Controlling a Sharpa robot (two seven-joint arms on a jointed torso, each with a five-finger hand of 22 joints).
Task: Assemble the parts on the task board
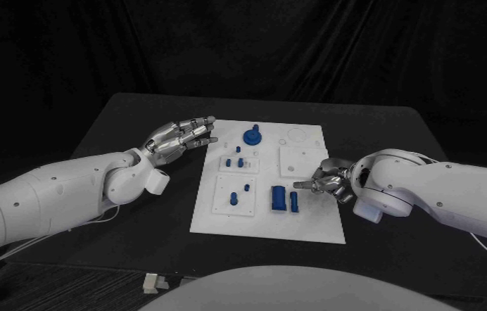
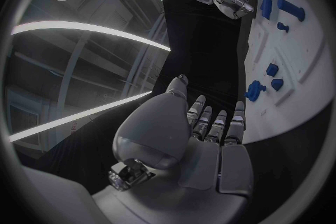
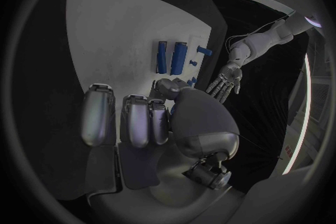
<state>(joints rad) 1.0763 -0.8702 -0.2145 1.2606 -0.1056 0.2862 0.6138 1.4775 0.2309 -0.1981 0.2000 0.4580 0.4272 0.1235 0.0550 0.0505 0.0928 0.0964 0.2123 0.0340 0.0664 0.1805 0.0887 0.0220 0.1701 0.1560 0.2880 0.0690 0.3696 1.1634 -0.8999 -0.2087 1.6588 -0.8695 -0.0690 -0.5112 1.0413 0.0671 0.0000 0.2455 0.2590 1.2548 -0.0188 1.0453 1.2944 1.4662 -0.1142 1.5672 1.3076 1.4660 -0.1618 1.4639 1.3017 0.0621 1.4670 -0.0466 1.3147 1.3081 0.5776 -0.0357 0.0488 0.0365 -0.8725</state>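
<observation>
Task board (image 1: pixel 266 226) carries blue parts (image 1: pixel 277 198), flanked by empty spread-fingered left hand (image 1: pixel 183 136) and closed right hand (image 1: pixel 326 179).

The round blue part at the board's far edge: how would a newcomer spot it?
Start at the white task board mid-table. Go to its far edge, beside the left hand. There stands the round blue part: a disc with an upright stem, unlike the long bars nearer the robot.

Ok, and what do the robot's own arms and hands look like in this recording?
Both arms are smooth white rounded shells. Each ends in a silver metallic robot hand with segmented fingers: the left robot hand and the right robot hand. The wrist views show grey palm plates and a small ridged metal fitting at the thumb base.
</observation>
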